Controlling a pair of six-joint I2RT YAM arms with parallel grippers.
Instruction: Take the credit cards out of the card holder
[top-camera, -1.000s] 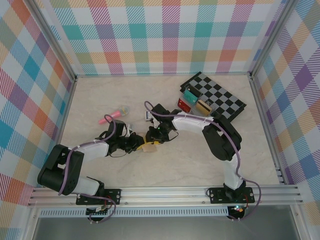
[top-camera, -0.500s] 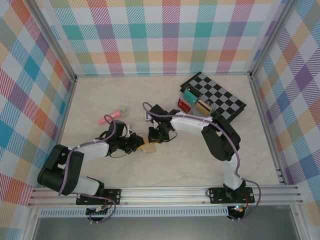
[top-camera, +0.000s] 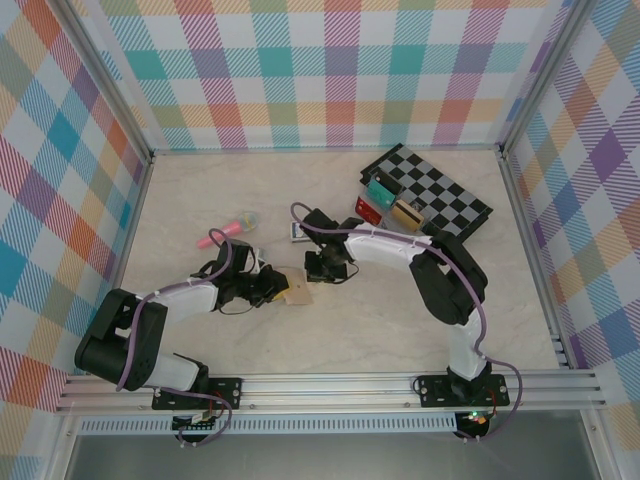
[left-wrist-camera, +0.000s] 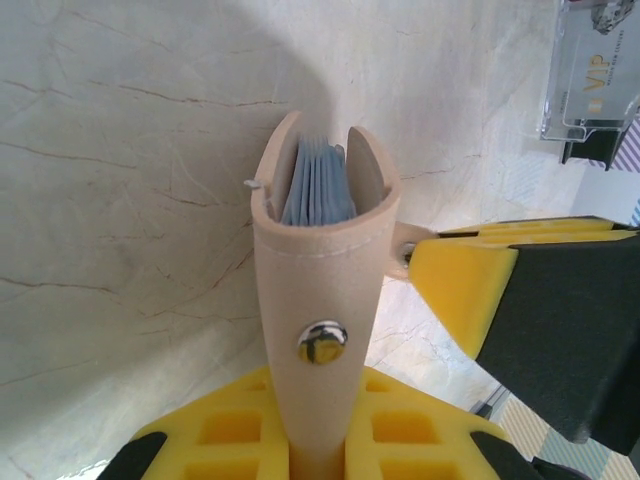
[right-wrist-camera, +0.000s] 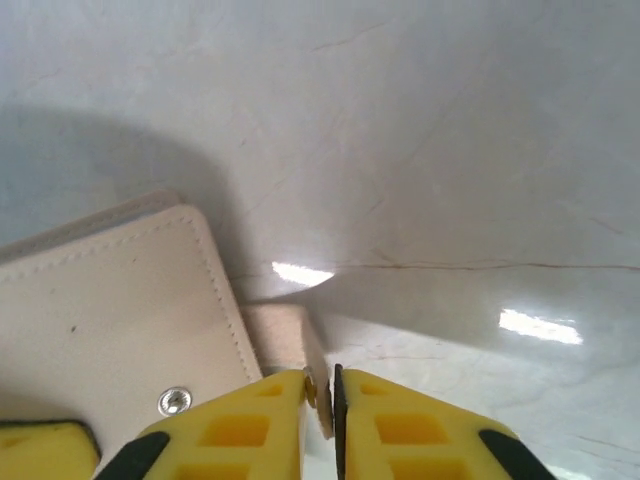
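Pinching card holder (left-wrist-camera: 320, 270), left end effector (top-camera: 278, 291), right end effector (right-wrist-camera: 320, 388)

A black and white checked board (top-camera: 445, 200) lies far past the right fingers (right-wrist-camera: 240, 440), off to their right. On its edge nearest those fingers stand a red card (top-camera: 368, 210), a teal card (top-camera: 380, 188) and a tan card (top-camera: 405, 213). A small dark pack (top-camera: 298, 232) lies close to the right fingers, on the back-wall side. A pink toy (top-camera: 225, 234) lies well away from the left fingers (left-wrist-camera: 460, 290), to their left. Far ahead of the left fingers, a clear stand (left-wrist-camera: 590, 80) holds a pale card that says VIP. The table (top-camera: 200, 190) is pale stone.
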